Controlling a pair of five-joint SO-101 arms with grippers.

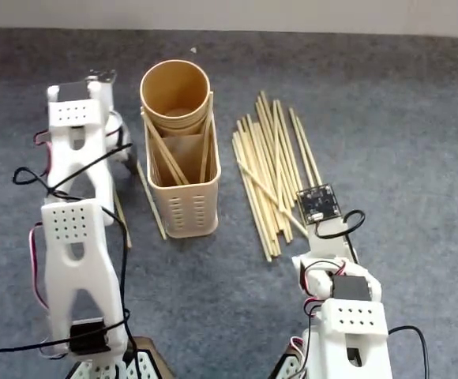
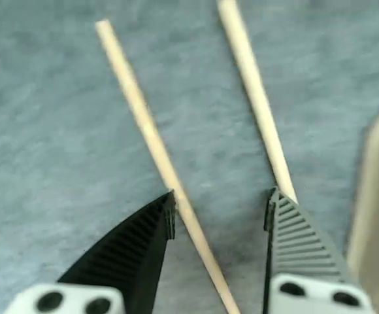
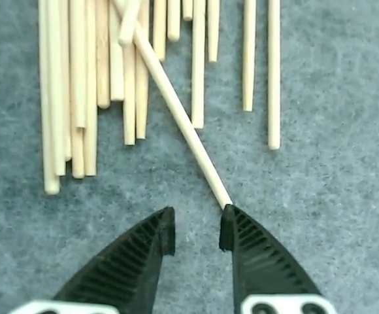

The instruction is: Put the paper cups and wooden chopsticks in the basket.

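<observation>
A beige slotted basket [image 1: 185, 209] stands on the grey carpet with stacked paper cups [image 1: 175, 88] and a few wooden chopsticks inside it. Two loose chopsticks [image 1: 152, 204] lie just left of the basket. My left gripper [image 2: 220, 201] is open low over them. One chopstick [image 2: 144, 118] runs between its fingers and the other [image 2: 255, 91] ends at one fingertip. A pile of several chopsticks [image 1: 270, 170] lies right of the basket. My right gripper [image 3: 198, 218] is open at the pile's near end, with a slanted chopstick [image 3: 176, 108] touching one fingertip.
The basket's wall [image 2: 376, 196] stands close beside my left gripper. The left arm [image 1: 75, 158] stands over the carpet left of the basket, and the right arm [image 1: 347, 316] rises from the front right. Grey carpet lies open at the far right.
</observation>
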